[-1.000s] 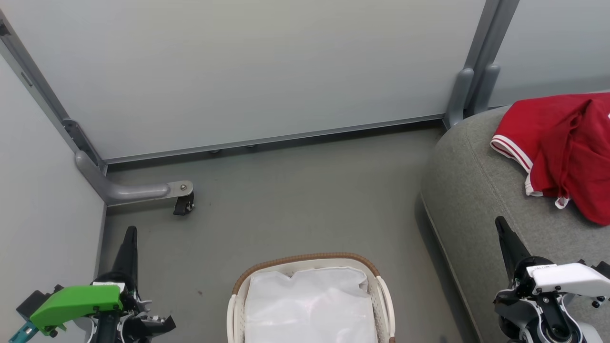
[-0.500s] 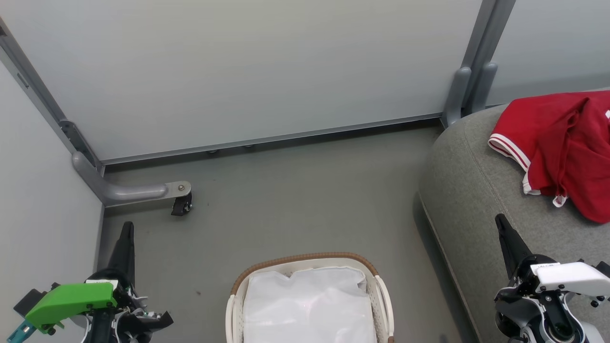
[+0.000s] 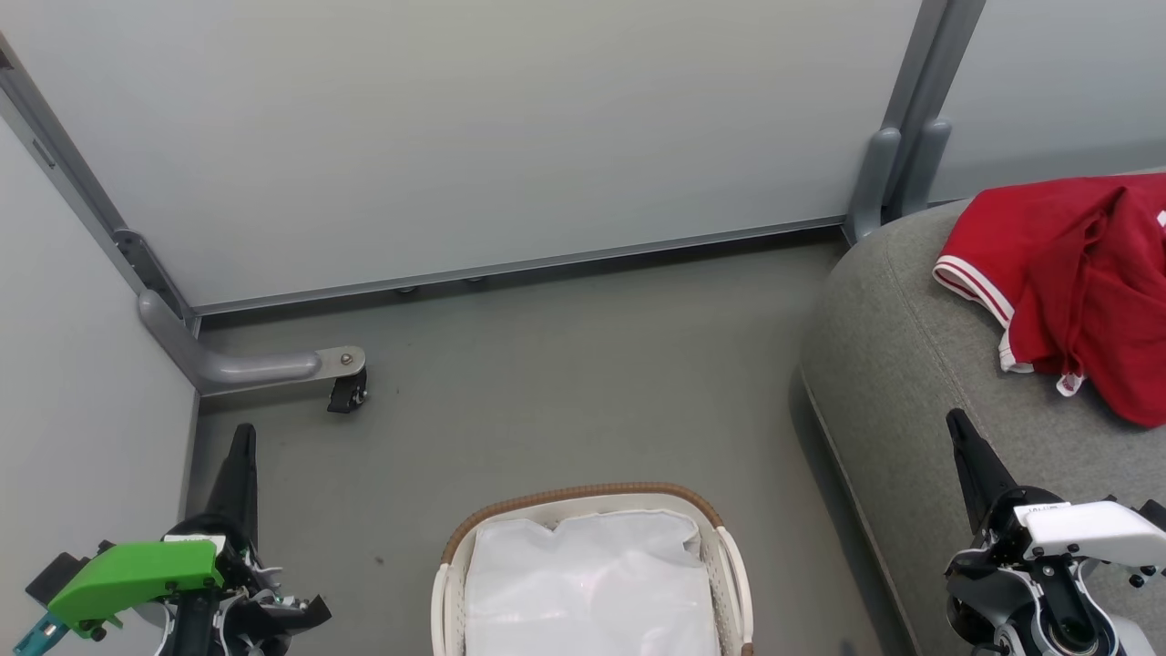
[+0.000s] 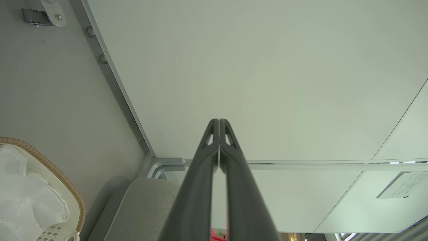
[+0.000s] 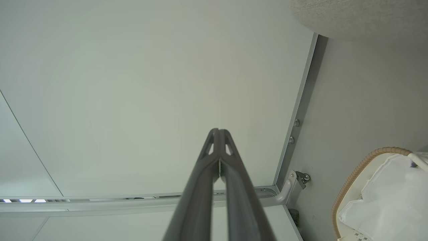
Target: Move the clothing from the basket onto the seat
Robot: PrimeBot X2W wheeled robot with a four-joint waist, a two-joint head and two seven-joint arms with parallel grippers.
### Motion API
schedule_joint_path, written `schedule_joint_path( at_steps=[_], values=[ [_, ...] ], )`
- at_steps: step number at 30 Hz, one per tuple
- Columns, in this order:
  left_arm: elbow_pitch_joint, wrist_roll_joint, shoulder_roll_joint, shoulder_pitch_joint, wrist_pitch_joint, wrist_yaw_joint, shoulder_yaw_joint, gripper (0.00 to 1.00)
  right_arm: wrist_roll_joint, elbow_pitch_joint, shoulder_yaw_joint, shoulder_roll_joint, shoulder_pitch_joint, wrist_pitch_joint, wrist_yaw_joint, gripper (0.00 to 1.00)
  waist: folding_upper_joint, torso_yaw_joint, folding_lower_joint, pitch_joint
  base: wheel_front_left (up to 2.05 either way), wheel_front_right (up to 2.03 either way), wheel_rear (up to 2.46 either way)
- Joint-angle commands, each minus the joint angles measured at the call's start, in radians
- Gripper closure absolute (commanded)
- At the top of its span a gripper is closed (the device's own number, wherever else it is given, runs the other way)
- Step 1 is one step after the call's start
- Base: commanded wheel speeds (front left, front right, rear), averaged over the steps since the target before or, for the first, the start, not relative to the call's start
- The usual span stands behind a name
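Now pressed shut, empty: left gripper [image 3: 241,446] and right gripper [image 3: 961,437], either side of small cream perforated basket [image 3: 583,495] showing white cloth liner [image 3: 592,583]. Bright red white-trimmed clothing [image 3: 1084,273] already on large grey woven seat [image 3: 911,364]. No change since a moment ago; likely done.

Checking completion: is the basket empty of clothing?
Empty as far as visible: the basket shows just its white liner; the red clothing lies on the seat.

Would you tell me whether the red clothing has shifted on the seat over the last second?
No: the clothing keeps its place against the edge of the seat; only the camera shifted slightly.
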State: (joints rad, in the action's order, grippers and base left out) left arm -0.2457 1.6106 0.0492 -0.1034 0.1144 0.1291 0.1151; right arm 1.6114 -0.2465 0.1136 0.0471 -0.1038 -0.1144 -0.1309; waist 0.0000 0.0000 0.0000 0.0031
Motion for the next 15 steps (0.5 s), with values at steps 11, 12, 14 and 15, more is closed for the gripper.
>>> schedule_joint_path(
  at_steps=[11, 12, 14, 15],
  values=[
    [0.002, 0.003, 0.003, -0.010, 0.004, 0.004, 0.003, 1.00, 0.003, 0.005, 0.002, 0.006, -0.009, -0.003, 0.000, 1.00, 0.0000, 0.000, 0.0000, 0.000, 0.00, 0.00, 0.00],
    [0.002, 0.003, 0.003, -0.010, 0.004, 0.004, 0.002, 1.00, 0.003, 0.005, 0.002, 0.006, -0.009, -0.003, 0.000, 1.00, 0.0000, 0.000, 0.0000, 0.000, 0.00, 0.00, 0.00],
    [0.002, 0.003, 0.003, -0.010, 0.004, 0.004, 0.003, 1.00, 0.003, 0.005, 0.002, 0.006, -0.009, -0.003, 0.000, 1.00, 0.0000, 0.000, 0.0000, 0.000, 0.00, 0.00, 0.00],
    [0.002, 0.003, 0.003, -0.010, 0.004, 0.004, 0.003, 1.00, 0.003, 0.005, 0.002, 0.006, -0.009, -0.003, 0.000, 1.00, 0.0000, 0.000, 0.0000, 0.000, 0.00, 0.00, 0.00]
  ],
)
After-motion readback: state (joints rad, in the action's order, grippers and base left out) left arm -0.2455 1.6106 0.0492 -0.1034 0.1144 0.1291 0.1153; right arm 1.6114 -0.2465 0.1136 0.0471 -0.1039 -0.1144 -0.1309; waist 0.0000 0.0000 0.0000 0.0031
